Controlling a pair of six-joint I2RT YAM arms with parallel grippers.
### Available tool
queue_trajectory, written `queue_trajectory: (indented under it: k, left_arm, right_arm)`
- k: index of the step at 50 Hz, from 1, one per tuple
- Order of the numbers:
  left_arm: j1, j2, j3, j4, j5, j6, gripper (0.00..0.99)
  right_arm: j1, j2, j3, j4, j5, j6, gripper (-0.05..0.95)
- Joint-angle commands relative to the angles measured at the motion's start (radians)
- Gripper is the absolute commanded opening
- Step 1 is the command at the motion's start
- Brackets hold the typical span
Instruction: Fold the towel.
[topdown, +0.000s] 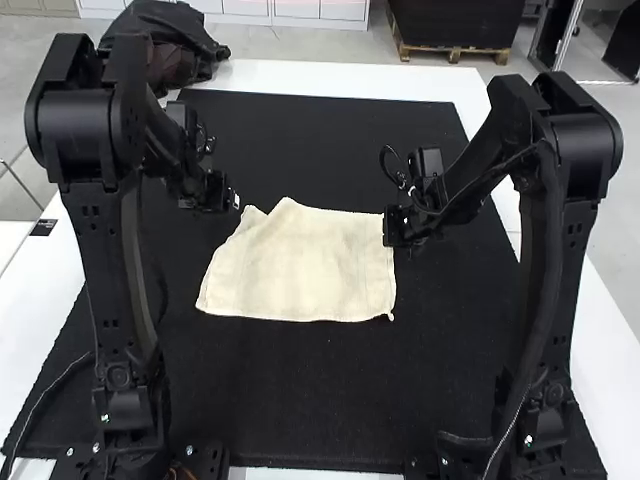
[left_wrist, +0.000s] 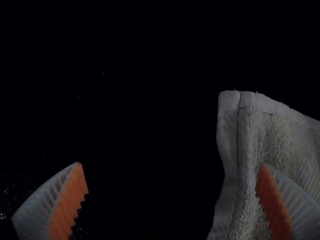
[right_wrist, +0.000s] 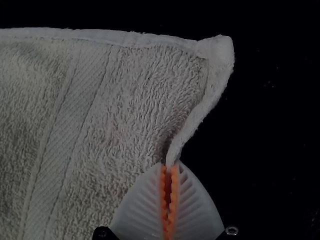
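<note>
The cream towel lies spread on the black mat, its far left corner uneven. My left gripper is at that far left corner. In the left wrist view the left gripper stands open, one finger over the edge of the towel, the other over dark mat. My right gripper is at the towel's right edge, near the far right corner. In the right wrist view the right gripper is shut on the edge of the towel, which is pinched up between the orange pads.
The black mat covers most of the white table. A dark bundled item lies at the table's far left edge, beyond the left arm.
</note>
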Motion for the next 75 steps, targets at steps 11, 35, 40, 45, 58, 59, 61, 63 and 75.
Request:
queue_trajectory:
  k: [11,35,40,45,58,59,61,63,75]
  left_arm:
    - [-0.018,-0.015,-0.017,-0.001,0.024,-0.002,0.813]
    - [-0.049,0.019,-0.052,0.016,0.027,0.004,0.930]
    - [-0.067,0.022,-0.052,0.017,0.022,0.004,0.930]
    - [-0.073,0.031,-0.061,0.034,0.015,0.004,0.930]
    - [-0.073,0.075,-0.089,0.077,-0.004,0.004,0.931]
    - [-0.072,0.077,-0.092,0.083,-0.005,0.004,0.930]
    - [-0.072,0.082,-0.094,0.091,-0.005,0.004,0.930]
    - [-0.070,0.086,-0.095,0.103,-0.007,0.004,0.923]
    - [-0.069,0.109,-0.137,0.204,-0.019,0.004,0.026]
  right_arm:
    - [0.018,0.012,-0.043,-0.039,-0.064,0.003,-0.02]
    - [0.016,0.010,-0.043,-0.039,-0.065,0.008,-0.02]
    - [0.013,0.010,-0.041,-0.039,-0.065,0.008,-0.02]
    - [0.012,0.010,-0.040,-0.039,-0.065,0.010,-0.02]
    - [0.010,0.010,-0.041,-0.039,-0.068,0.011,-0.02]
    - [0.010,0.010,-0.041,-0.039,-0.070,0.011,-0.02]
    - [0.010,0.010,-0.043,-0.039,-0.070,0.011,-0.02]
    - [0.009,0.010,-0.043,-0.039,-0.070,0.011,-0.02]
    - [0.005,0.007,-0.043,-0.040,-0.071,0.016,-0.02]
